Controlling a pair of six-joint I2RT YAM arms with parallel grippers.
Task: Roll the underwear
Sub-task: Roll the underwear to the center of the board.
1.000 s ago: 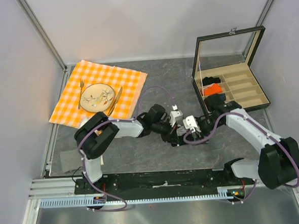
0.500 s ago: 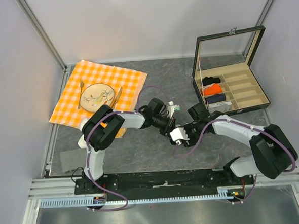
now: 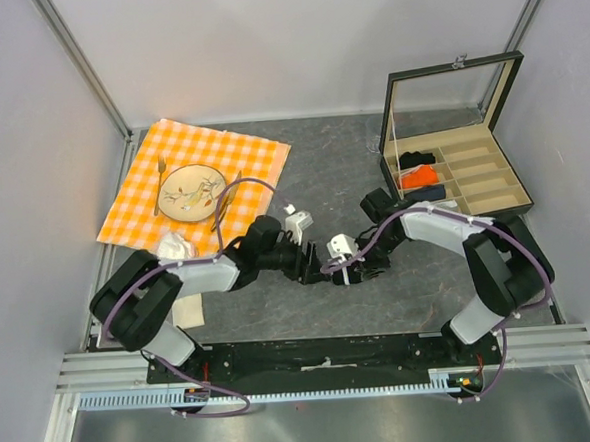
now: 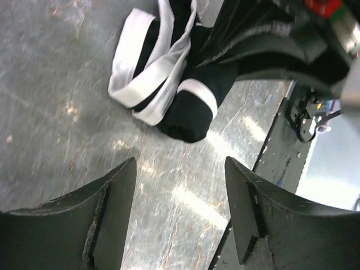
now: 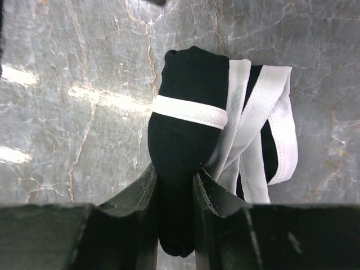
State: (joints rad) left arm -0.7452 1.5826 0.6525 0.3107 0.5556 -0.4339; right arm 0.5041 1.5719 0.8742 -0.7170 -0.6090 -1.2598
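Observation:
The underwear (image 5: 188, 112) lies on the grey table as a tight black roll. One white band is wrapped round it, and loose white waistband loops spill to its right. My right gripper (image 5: 175, 171) is shut on the roll's near end, one finger on each side. In the left wrist view the underwear (image 4: 188, 107) sits beyond my left gripper (image 4: 180, 161), which is open with only bare table between its fingers. From above, the left gripper (image 3: 312, 260) and right gripper (image 3: 353, 268) face each other mid-table, and the arms mostly hide the roll.
An open compartment box (image 3: 474, 195) stands at the right, holding a black roll (image 3: 416, 159) and an orange roll (image 3: 418, 176). At the back left lies an orange checked cloth (image 3: 144, 205) with a plate (image 3: 193, 190) and cutlery. The metal rail (image 3: 324, 364) runs along the near edge.
My left gripper has let go, opened and drawn back to the left. My right gripper has closed onto the roll's end. Both arms have shifted leftward.

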